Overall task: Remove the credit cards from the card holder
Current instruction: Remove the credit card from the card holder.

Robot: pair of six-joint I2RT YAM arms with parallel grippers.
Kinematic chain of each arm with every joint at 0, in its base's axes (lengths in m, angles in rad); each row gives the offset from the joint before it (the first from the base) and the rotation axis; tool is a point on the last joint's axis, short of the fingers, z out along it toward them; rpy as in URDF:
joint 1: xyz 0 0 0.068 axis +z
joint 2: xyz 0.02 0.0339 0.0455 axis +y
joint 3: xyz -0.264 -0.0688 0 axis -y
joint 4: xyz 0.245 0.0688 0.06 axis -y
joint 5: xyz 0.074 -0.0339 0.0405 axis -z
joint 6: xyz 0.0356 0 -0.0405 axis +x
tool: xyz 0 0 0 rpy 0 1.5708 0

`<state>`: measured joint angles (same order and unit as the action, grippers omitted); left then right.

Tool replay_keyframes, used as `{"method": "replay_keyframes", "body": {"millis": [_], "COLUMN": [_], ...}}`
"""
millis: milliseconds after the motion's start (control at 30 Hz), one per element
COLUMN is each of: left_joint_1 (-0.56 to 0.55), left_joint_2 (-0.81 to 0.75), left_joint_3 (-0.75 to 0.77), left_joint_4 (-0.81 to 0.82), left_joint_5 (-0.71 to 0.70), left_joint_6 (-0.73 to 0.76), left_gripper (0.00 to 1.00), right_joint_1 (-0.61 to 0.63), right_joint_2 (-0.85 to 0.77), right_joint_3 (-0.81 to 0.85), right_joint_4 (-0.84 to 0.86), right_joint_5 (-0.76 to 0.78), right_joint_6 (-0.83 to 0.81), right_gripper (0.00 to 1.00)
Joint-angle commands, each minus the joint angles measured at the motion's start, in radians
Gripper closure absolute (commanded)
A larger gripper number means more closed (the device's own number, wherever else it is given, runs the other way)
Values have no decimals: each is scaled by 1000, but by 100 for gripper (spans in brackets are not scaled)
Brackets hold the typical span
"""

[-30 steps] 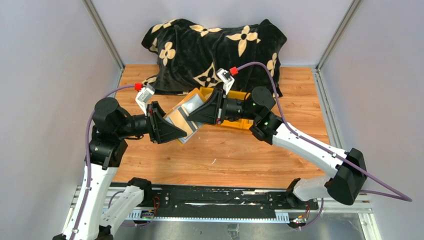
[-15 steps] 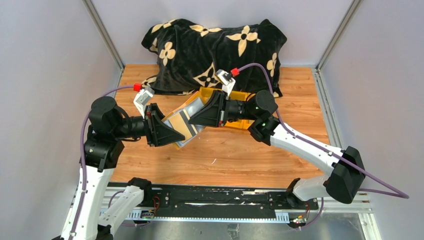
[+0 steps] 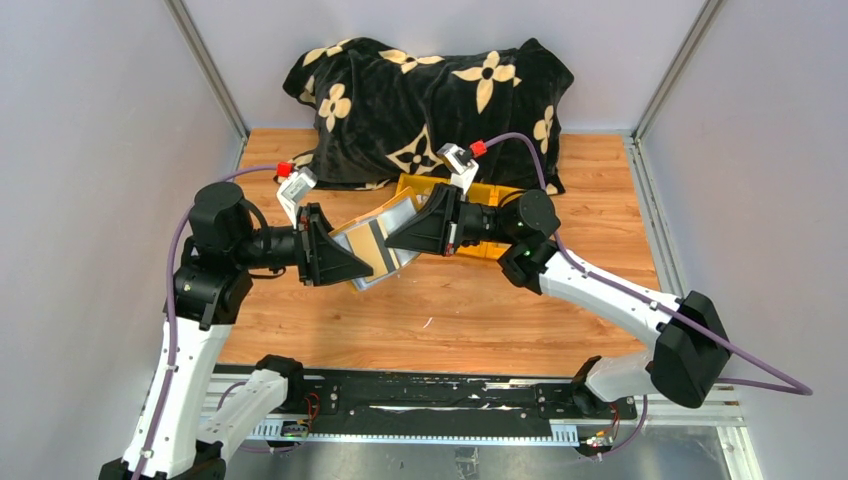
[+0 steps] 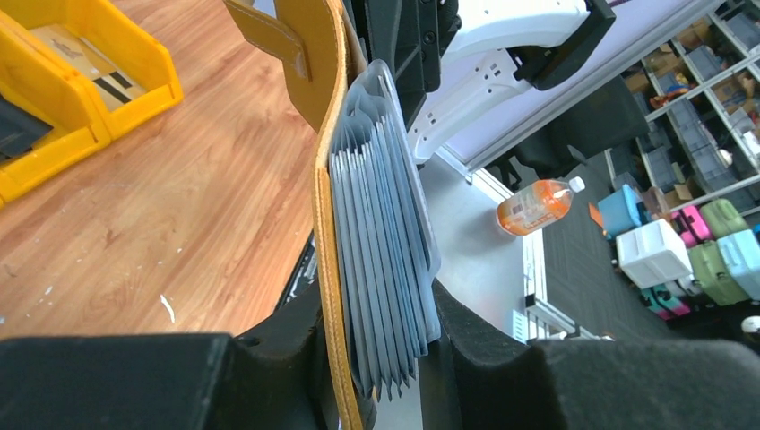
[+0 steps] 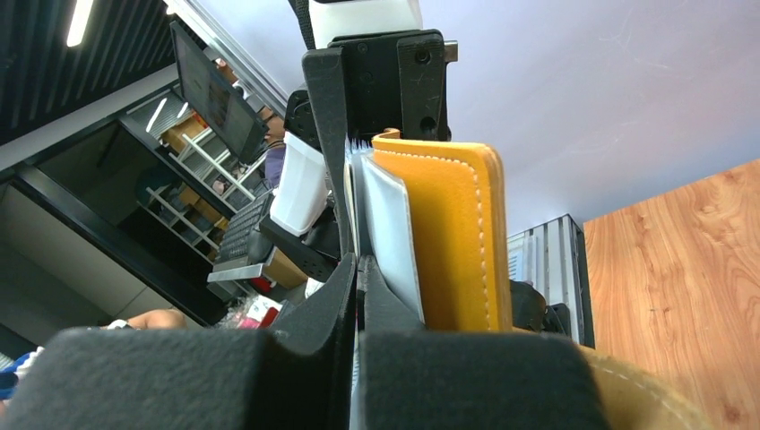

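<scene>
The card holder (image 3: 365,252), silvery with a mustard-yellow flap, hangs above the table between both arms. My left gripper (image 3: 345,265) is shut on it. In the left wrist view the blue-grey accordion pockets (image 4: 381,224) and the mustard cover (image 4: 327,233) sit squeezed between my left gripper's (image 4: 376,318) black pads. My right gripper (image 3: 397,238) meets the holder's open end from the right. In the right wrist view that gripper (image 5: 357,269) is shut, with the thin pale edge of a credit card (image 5: 350,193) running up from between its pads, beside the mustard flap (image 5: 457,233).
A yellow bin (image 3: 482,191) stands behind the right gripper, and two yellow bins (image 4: 90,81) show in the left wrist view. A black blanket with cream flowers (image 3: 430,90) lies at the table's back. Grey walls stand left and right.
My right gripper has closed fully at the holder's open end. The left gripper has stayed in place with the holder, and its jaws have narrowed on it.
</scene>
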<state>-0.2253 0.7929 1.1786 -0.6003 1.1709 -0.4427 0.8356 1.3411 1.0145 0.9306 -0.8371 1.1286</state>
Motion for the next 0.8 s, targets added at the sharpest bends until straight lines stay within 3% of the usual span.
{"method": "replay_keyframes", "body": {"millis": [0, 367, 767], "left_joint_1": [-8, -8, -7], "left_joint_2": [-1, -4, 11], "left_joint_3": [43, 30, 25], "left_joint_4": [99, 140, 145], "left_joint_5": [35, 24, 1], "left_joint_6": [-50, -118, -162], "left_gripper": [75, 66, 66], "right_joint_1": [-23, -55, -86], "right_joint_2": [3, -27, -47], "right_joint_3": [-48, -88, -165], "right_joint_4": [43, 29, 28], "right_joint_5": [-30, 7, 81], "right_joint_6": [51, 40, 45], "right_gripper": [100, 100, 100]}}
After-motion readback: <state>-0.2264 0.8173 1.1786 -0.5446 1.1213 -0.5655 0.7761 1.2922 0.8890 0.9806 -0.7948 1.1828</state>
